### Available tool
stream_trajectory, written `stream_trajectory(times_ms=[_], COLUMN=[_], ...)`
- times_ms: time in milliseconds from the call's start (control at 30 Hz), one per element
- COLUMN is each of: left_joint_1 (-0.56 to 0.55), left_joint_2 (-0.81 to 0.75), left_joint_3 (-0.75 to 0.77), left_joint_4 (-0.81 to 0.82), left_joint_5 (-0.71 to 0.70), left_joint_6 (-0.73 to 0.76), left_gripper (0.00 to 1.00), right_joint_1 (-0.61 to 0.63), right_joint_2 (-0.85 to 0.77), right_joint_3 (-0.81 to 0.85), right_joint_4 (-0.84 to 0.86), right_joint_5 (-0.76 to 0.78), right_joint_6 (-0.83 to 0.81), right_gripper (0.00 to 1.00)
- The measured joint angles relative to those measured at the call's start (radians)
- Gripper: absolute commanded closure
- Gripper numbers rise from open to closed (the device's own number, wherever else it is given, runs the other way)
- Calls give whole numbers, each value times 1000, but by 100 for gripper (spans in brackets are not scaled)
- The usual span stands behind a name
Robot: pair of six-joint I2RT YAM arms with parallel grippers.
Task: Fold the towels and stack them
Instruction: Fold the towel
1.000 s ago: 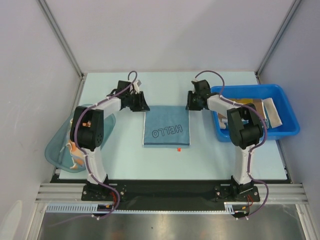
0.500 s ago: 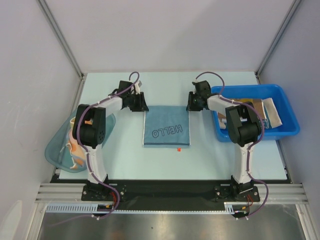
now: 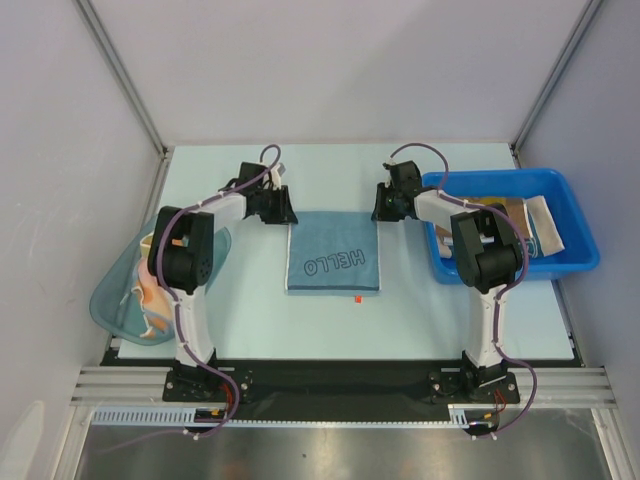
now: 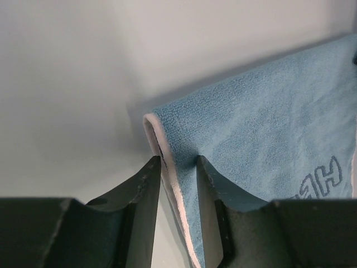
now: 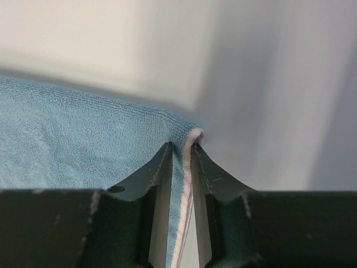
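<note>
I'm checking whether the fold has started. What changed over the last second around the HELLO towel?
Little. The right claw and left claw edged slightly farther from their bases. The right one now pinches the far right corner of the teal HELLO towel; the left one straddles the far left hem, open. The towel stays flat in place; the blue bin and teal tub are unchanged.

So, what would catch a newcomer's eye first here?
The teal HELLO towel lies flat in the middle, the left jaws straddling its far-left corner and the right jaws pinching its far-right corner. A blue bin holding more cloths sits on the right side.
</note>
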Motion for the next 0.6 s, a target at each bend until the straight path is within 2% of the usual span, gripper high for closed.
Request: stream_trajectory(times_ms=[67,100,133,200,233,267,467,600], left_joint_1=[0,0,0,0,0,0,6,21], left_joint_2=[7,11,12,14,14,14,13,-6], left_joint_3=[0,0,0,0,0,2,21,21], left_joint_4=[3,4,5,6,6,6,3,7], left_joint_5=[8,13,18,23,26,27,55,87], left_joint_6=[0,0,0,-3,-2,0,0,0], left_gripper=[66,68,79,90,99,100,100,100], right_joint_1=[0,0,0,0,0,-1,-13,-27], right_joint_2=[0,0,0,0,0,0,-8,-74], right_joint_3=[0,0,0,0,0,0,-6,-46], right_joint_4=[0,0,0,1,1,1,15,29], right_joint_5=[-5,-7,-10,-13,-13,-14,-31,-44], right_joint_6=[0,1,1,0,1,2,3,-3], right_gripper=[76,79,81,92,97,100,100,100])
